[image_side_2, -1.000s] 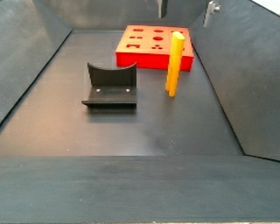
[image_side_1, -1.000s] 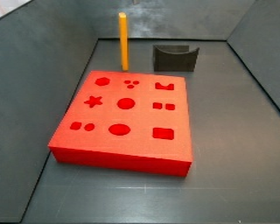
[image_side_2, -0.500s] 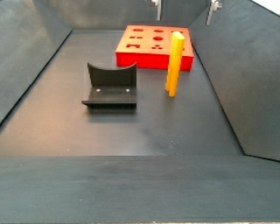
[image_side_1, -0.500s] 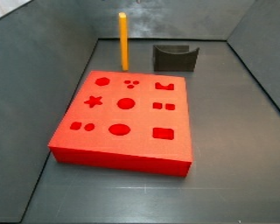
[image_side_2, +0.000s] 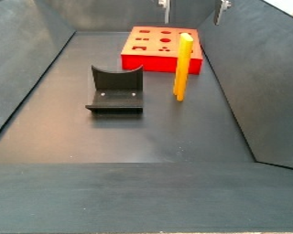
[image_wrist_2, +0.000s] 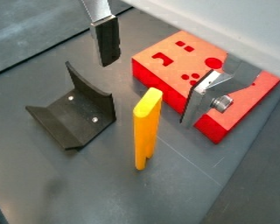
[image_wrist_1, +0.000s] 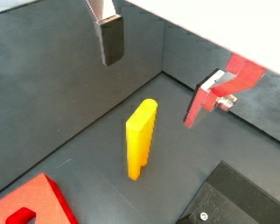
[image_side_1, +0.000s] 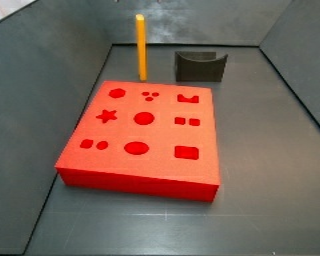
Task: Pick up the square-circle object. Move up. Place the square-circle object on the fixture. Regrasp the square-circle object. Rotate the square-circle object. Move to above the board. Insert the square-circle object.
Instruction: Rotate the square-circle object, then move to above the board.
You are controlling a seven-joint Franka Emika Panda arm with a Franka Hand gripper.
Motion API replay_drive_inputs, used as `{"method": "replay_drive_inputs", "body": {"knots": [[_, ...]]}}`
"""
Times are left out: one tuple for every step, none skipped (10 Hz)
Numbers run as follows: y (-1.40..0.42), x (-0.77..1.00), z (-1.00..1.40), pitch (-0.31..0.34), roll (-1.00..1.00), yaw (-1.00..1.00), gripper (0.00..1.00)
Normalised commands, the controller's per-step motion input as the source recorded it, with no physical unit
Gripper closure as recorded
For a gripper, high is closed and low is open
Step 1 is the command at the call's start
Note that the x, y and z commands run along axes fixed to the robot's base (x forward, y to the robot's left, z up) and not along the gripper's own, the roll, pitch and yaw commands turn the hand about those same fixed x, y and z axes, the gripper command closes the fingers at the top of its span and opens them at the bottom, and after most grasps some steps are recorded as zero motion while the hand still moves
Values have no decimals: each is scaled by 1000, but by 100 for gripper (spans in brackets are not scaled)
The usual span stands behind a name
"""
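Observation:
The square-circle object, a slim yellow-orange peg (image_side_1: pixel 141 47) (image_side_2: pixel 182 66), stands upright on the dark floor between the red board (image_side_1: pixel 156 136) (image_side_2: pixel 161 64) and the wall. My gripper (image_wrist_1: pixel 157 74) (image_wrist_2: pixel 157 70) hangs open above it, touching nothing. One finger (image_wrist_1: pixel 111 39) and the opposite finger (image_wrist_2: pixel 206 94) are spread wide on either side of the peg's top (image_wrist_1: pixel 140 140) (image_wrist_2: pixel 146 127). Only the fingertips show at the top edge of a side view (image_side_2: pixel 193 7). The dark fixture (image_side_1: pixel 199 66) (image_side_2: pixel 114 90) (image_wrist_2: pixel 73 114) sits beside the peg with nothing on it.
Grey walls (image_side_1: pixel 56 60) (image_side_2: pixel 33 64) enclose the dark floor on all sides. The board (image_wrist_2: pixel 160 83) has several shaped holes in its top face. A corner of the board (image_wrist_1: pixel 38 206) and part of the fixture (image_wrist_1: pixel 241 197) show in a wrist view.
In a side view the fingertips at the top edge have shifted slightly from where they were a second ago. Peg, fixture and board have not moved.

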Motion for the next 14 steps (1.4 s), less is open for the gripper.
{"method": "replay_drive_inputs", "body": {"knots": [[2, 12, -1000, 50, -67, 113, 0], [9, 32, -1000, 8, -46, 84, 0], [11, 34, -997, -15, -20, 64, 0], [6, 25, -790, -36, 17, 50, 0], [6, 19, -637, -43, 42, 42, 0], [8, 18, -490, -44, 64, 35, 0], [8, 25, -303, -37, 88, 28, 0], [7, 24, -174, -32, 104, 23, 0], [0, 0, 0, -31, 114, 22, 100], [-136, -182, 1000, -76, -226, -70, 100], [-136, -188, 1000, -65, -232, -64, 100], [-122, -180, 1000, -67, -242, -47, 100], [-113, -172, 1000, -55, -250, -40, 100], [-100, -158, 1000, -25, -236, -36, 100]]}}
